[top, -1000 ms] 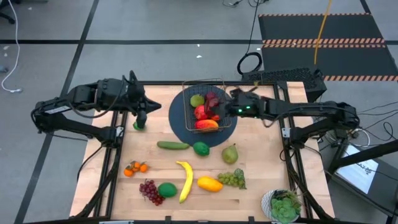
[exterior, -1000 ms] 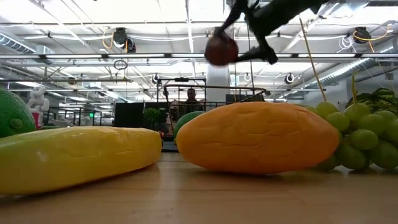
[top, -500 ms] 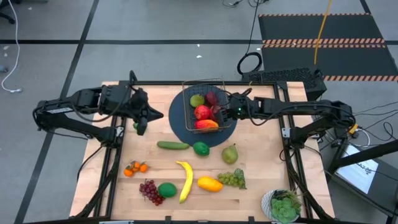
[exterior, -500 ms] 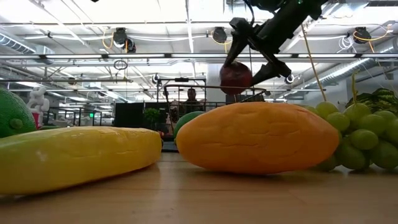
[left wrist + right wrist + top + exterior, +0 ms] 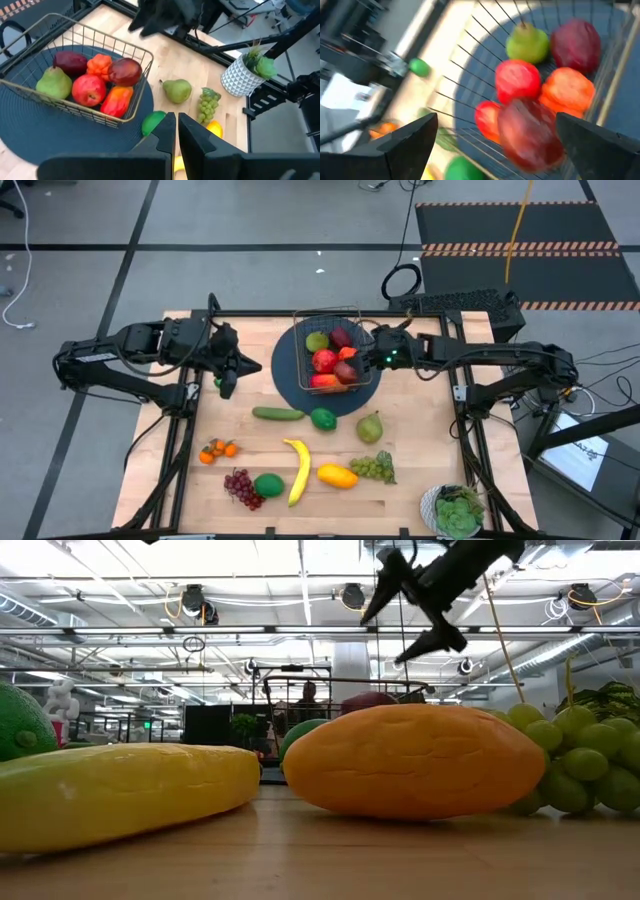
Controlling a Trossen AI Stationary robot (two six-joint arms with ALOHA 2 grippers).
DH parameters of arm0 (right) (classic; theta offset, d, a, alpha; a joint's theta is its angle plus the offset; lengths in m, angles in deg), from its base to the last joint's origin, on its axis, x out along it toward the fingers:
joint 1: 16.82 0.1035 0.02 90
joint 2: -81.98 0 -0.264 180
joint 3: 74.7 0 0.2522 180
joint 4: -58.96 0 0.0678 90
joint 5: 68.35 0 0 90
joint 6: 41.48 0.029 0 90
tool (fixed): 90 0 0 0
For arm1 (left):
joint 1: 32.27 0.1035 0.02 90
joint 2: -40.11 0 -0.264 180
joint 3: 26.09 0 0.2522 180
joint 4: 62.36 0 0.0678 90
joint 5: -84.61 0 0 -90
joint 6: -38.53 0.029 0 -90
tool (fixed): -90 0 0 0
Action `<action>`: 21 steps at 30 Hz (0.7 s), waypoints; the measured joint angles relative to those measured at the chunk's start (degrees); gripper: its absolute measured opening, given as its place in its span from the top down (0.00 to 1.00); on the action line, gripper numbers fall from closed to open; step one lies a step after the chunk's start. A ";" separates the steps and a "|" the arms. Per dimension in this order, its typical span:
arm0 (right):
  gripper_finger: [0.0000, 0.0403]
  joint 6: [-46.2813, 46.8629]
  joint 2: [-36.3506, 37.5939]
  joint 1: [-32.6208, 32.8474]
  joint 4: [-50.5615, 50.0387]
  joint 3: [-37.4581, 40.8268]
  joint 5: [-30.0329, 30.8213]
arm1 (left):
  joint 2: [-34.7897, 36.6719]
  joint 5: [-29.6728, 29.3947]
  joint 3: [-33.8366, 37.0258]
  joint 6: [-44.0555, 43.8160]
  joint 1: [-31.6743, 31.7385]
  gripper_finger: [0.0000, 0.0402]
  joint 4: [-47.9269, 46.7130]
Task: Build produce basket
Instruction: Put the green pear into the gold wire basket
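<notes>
My right gripper (image 5: 368, 360) hangs just over the basket's (image 5: 300, 350) right rim, fingers spread wide w/ nothing in them. The basket sits on the round blue mat (image 5: 285, 385), packed w/ a green pear (image 5: 53, 83), red apples (image 5: 88, 90) and a dark red apple (image 5: 530, 134) (right below my fingers). Left gripper (image 5: 226, 370) waits left of the mat, fingers pinched together, empty. Banana (image 5: 297, 468), mango (image 5: 337, 475), grapes (image 5: 372, 468) lie near the table's front.

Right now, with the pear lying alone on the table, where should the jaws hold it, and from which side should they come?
Grip the green pear across its wide lower body, coming straight down from above. It lies apart from the lime and green grapes, so both sides look free; the narrow stem end would likely slip.
</notes>
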 joint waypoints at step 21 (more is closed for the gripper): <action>0.02 -13.91 19.21 0.00 -3.56 0.00 0.02 | -0.39 -3.09 -0.02 -4.07 -0.59 0.95 -9.61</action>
